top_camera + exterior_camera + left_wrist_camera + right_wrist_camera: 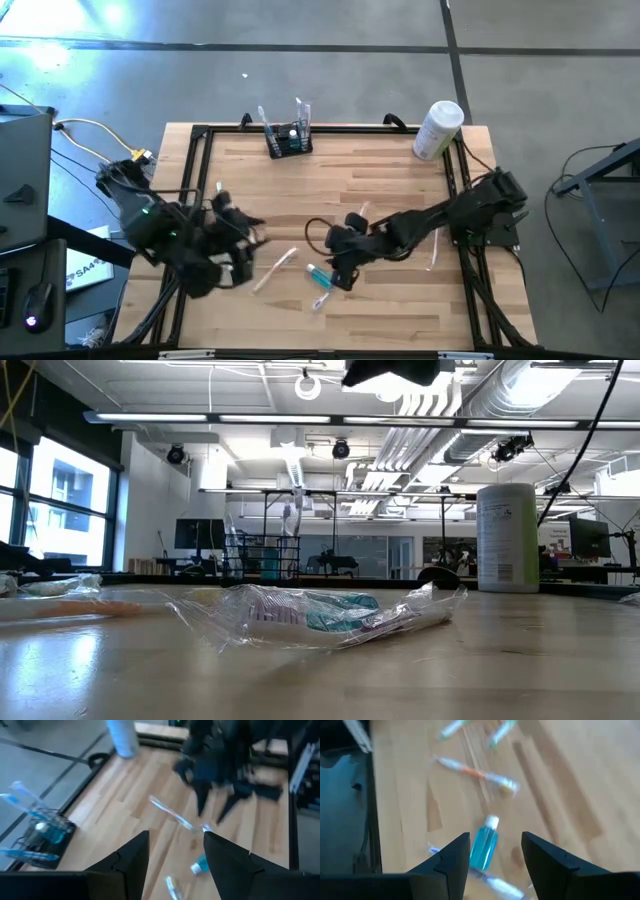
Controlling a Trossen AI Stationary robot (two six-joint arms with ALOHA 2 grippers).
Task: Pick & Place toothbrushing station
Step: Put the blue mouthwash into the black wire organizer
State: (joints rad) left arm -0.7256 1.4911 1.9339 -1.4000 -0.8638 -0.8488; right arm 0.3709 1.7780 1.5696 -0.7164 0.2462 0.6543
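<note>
The toothbrushing station (287,138) is a small black rack at the table's far edge, with toothbrushes standing in it; it also shows in the left wrist view (45,832). A small blue bottle (318,272) lies on the wood among wrapped toothbrushes (275,268). My right gripper (340,272) hovers open just right of the bottle (484,847), tilted down toward it and apart from it. My left gripper (252,230) is raised over the table's left part, open (175,855) and holding nothing.
A tall white cylindrical container (437,128) stands at the far right corner. More toothbrushes lie loose: one (322,297) near the bottle, one (360,210) by the right arm, one (433,255) farther right. A black frame (195,160) borders the table.
</note>
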